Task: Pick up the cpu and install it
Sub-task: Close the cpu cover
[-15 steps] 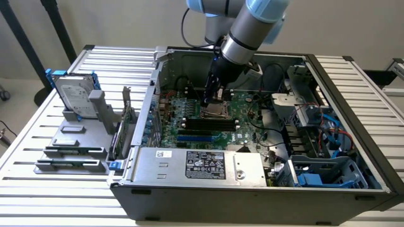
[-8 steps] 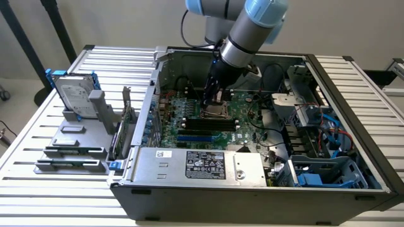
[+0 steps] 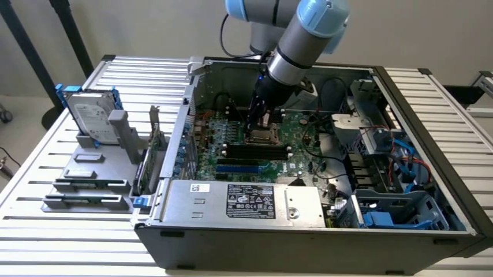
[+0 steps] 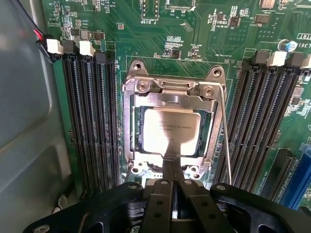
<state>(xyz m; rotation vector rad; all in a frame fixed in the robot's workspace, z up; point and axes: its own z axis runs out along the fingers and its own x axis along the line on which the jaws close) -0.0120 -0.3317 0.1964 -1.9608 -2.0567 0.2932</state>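
A white slatted table [image 3: 46,173] stands before a pale wall [image 3: 154,29] and carries an opened computer case [image 3: 308,242]. At the exterior view's left, a grey holder [image 3: 92,156] on the table keeps a hard drive [image 3: 89,115] upright in its blue frame. The case lies on its side just beside the holder, with a labelled power supply [image 3: 246,202] along its near wall. An arm [image 3: 308,40] with pale blue joints reaches down from above into the middle of the case. Its gripper [image 3: 260,118] is low over the socket [image 3: 266,137] on the green board.

The wrist view shows the close detail. Black memory slots [image 4: 90,121] flank the socket on both sides of the board [image 4: 160,29]. The cpu [image 4: 169,131] lies flat inside the socket's metal frame, silver top up. A thin wire lever [image 4: 224,136] runs along one side of the frame. The gripper [image 4: 171,162] has its two fingers pressed together with no gap between them. Nothing is held between them. Their tips meet at the cpu's near edge, but whether they press on it cannot be told.

The exterior view alone gives the room, the table and the holder, while the wrist view alone makes the chip plain.
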